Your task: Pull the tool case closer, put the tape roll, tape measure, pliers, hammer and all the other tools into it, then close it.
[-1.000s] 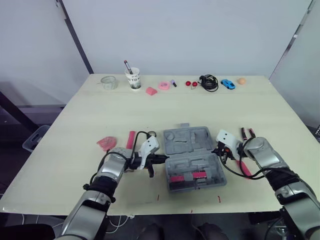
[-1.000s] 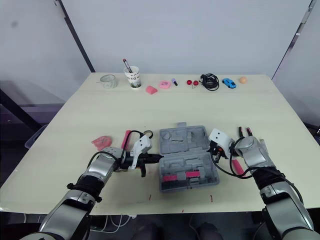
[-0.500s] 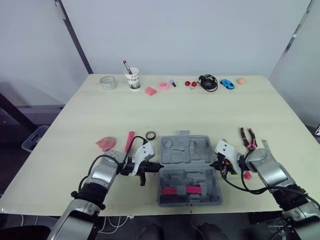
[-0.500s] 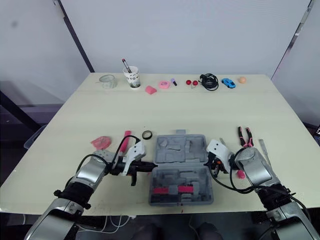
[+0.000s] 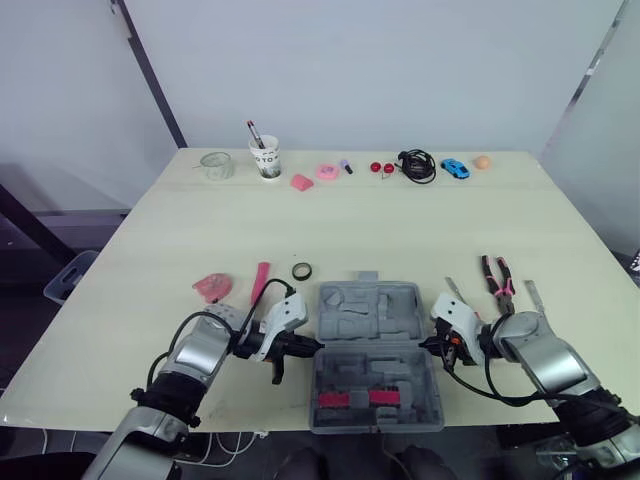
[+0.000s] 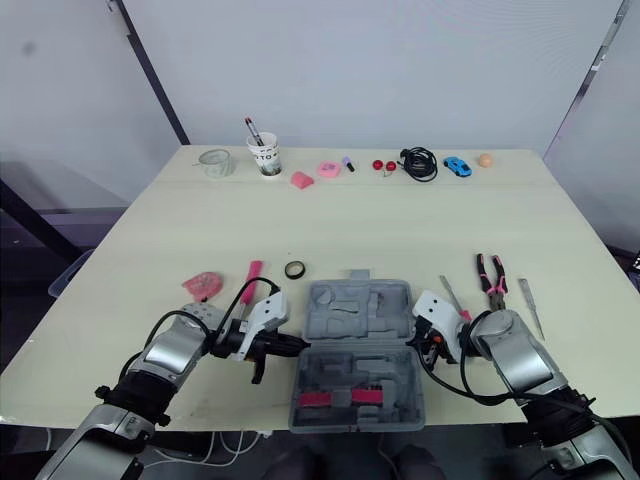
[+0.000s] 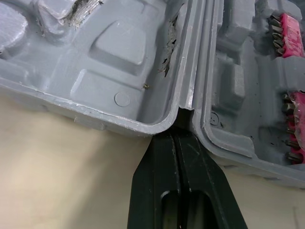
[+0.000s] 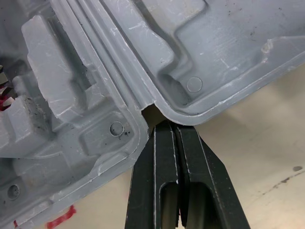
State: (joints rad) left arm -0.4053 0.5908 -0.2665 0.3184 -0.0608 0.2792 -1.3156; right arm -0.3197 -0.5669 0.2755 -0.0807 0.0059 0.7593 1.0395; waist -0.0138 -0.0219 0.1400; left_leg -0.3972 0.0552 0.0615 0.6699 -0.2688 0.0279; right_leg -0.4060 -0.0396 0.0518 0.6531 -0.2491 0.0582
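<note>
Pulling nearer risks tipping open tool case (image 5: 375, 365) off table (image 5: 400, 230), already at near edge. Left gripper (image 5: 316, 346), right gripper (image 5: 427, 347) clenched empty, tips wedged at hinge notches; could slip out.

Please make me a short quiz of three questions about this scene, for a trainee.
1. True or false: the grey plastic tool case is closed.
2. The small black tape roll lies: A) in the case's lid, B) in its base, C) on the pale table, outside it.
3. Fill in: the fingers of the left gripper and the right gripper are ___ (open/shut).
Key: 1 false; 2 C; 3 shut.
</note>
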